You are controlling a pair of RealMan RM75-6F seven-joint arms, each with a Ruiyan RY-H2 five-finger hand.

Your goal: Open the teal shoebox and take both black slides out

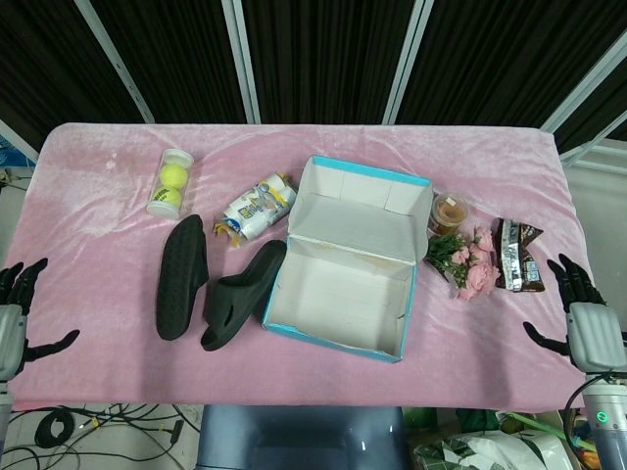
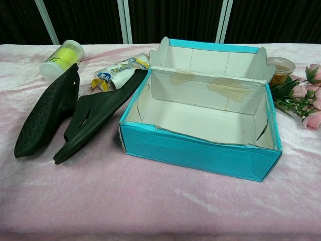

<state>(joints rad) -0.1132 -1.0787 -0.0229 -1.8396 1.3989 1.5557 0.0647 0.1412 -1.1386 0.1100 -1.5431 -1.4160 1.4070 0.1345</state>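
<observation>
The teal shoebox (image 1: 338, 335) (image 2: 200, 153) stands open mid-table, lid folded back, its white inside bare. Two black slides lie on the cloth to its left: one slide (image 1: 179, 290) (image 2: 47, 110) further out, the other slide (image 1: 245, 295) (image 2: 95, 118) leaning against the box's left wall. My left hand (image 1: 12, 321) hangs open past the table's left front edge, holding nothing. My right hand (image 1: 586, 331) is open at the right front corner, fingers spread. Neither hand shows in the chest view.
A clear tube of tennis balls (image 1: 170, 182) (image 2: 61, 58) and a white wipes pack (image 1: 257, 207) (image 2: 114, 76) lie behind the slides. Right of the box sit a small lidded cup (image 1: 449, 211), pink flowers (image 1: 468, 260) and a dark snack bag (image 1: 516, 254). Pink cloth (image 1: 98, 196) covers the table.
</observation>
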